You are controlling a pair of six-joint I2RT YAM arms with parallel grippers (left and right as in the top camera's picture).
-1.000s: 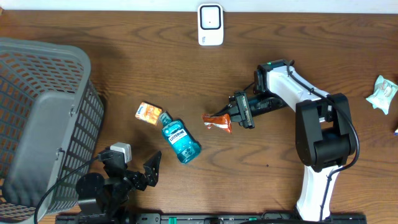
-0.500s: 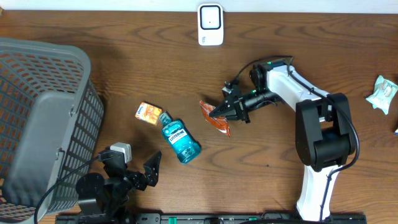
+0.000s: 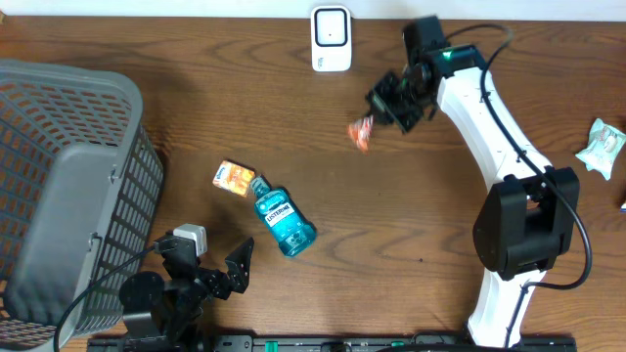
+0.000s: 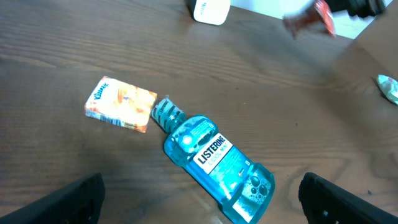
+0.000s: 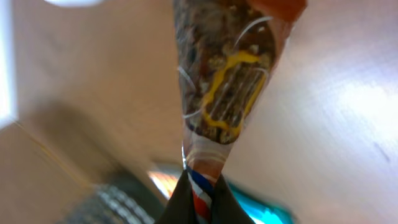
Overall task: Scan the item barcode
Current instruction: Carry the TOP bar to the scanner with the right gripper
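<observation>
tabletop [image 3: 196,117]: brown wood
bottle [image 3: 284,223]: blue mouthwash, lying flat
tissue pk [image 3: 234,178]: just beside bottle cap
basket [image 3: 68,196]: left of bottle
scanner [image 3: 332,39]: well behind bottle

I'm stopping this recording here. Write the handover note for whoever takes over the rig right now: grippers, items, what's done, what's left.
Right gripper: shut on the orange-red foil snack packet, held above the wooden table, close to the white barcode scanner but not over it.
Left gripper: open, empty, low beside the grey mesh basket.
Lying on the table: blue mouthwash bottle and orange tissue pack.
Done: packet picked up.
Left: show its barcode to the scanner.
</observation>
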